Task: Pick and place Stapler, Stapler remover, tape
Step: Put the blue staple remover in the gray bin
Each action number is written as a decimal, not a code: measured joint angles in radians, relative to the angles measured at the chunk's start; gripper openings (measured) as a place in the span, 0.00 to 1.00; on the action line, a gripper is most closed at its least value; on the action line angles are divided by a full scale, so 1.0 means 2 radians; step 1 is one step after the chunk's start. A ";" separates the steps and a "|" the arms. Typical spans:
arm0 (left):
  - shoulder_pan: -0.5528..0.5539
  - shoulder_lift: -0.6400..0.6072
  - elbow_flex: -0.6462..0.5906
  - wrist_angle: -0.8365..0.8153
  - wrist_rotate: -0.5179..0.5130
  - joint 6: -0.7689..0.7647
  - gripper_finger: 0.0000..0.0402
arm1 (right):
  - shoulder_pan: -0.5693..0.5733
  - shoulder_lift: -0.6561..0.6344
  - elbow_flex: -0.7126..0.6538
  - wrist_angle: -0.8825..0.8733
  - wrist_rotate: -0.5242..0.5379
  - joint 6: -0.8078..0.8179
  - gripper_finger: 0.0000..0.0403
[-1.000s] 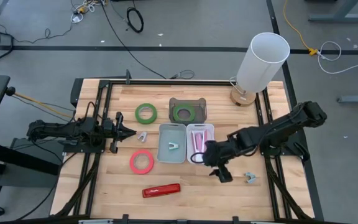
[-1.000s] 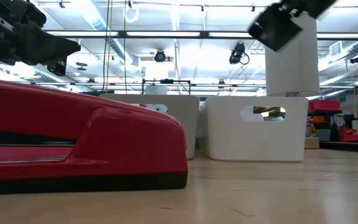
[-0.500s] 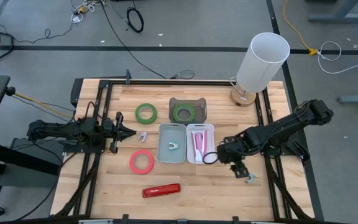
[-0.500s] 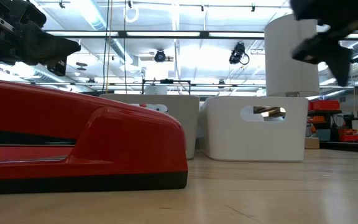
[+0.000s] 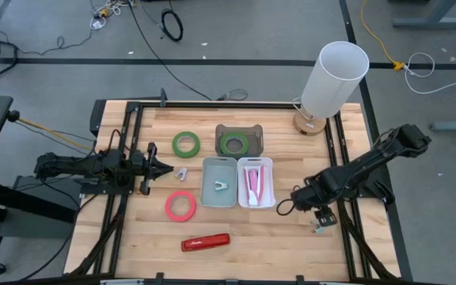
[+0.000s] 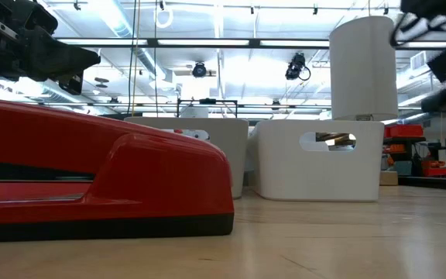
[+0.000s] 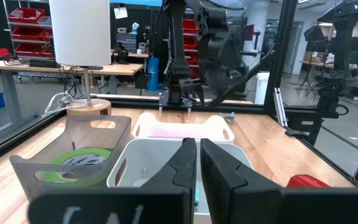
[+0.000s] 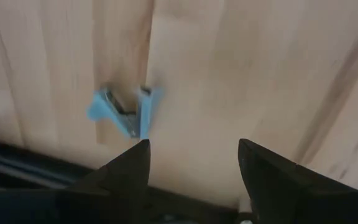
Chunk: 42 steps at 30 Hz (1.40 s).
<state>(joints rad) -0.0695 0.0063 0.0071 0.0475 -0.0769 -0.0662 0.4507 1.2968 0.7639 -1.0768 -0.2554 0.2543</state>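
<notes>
A blue staple remover [image 8: 126, 112] lies on the wooden table [image 5: 291, 245] near its right edge, also seen from above [image 5: 319, 229]. My right gripper [image 8: 191, 155] hovers open just above and beside it [image 5: 321, 215], touching nothing. A red stapler [image 5: 206, 241] lies near the front edge and fills the low view [image 6: 91, 178]. A red tape roll [image 5: 180, 206] and a green tape roll [image 5: 185, 144] lie flat on the left half. My left gripper [image 5: 163, 168] is shut and empty at the left, level above the table [image 7: 197, 155].
Two white bins [image 5: 237, 194] stand mid-table; one holds a staple remover [image 5: 220, 187], the other a pink stapler [image 5: 252, 182]. A dark bin [image 5: 239, 131] behind them holds green tape. A small grey staple remover [image 5: 182, 172] lies by my left gripper. A white lamp [image 5: 335, 79] stands far right.
My right gripper has moved from beside the white bins toward the table's right edge, ending over the blue staple remover. Nothing on the table has moved.
</notes>
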 joint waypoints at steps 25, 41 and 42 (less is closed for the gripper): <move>0.000 0.000 0.000 0.000 0.000 0.000 0.07 | 0.063 0.006 -0.066 0.120 -0.025 -0.001 0.51; 0.000 0.000 0.000 0.000 0.000 0.000 0.07 | 0.063 0.023 -0.072 0.137 -0.025 -0.004 0.32; 0.000 0.000 0.000 0.000 0.000 0.000 0.07 | 0.063 0.023 -0.072 0.137 -0.025 -0.004 0.31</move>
<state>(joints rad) -0.0696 0.0063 0.0071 0.0475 -0.0769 -0.0662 0.5762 1.3418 0.6189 -0.8028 -0.3058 0.2466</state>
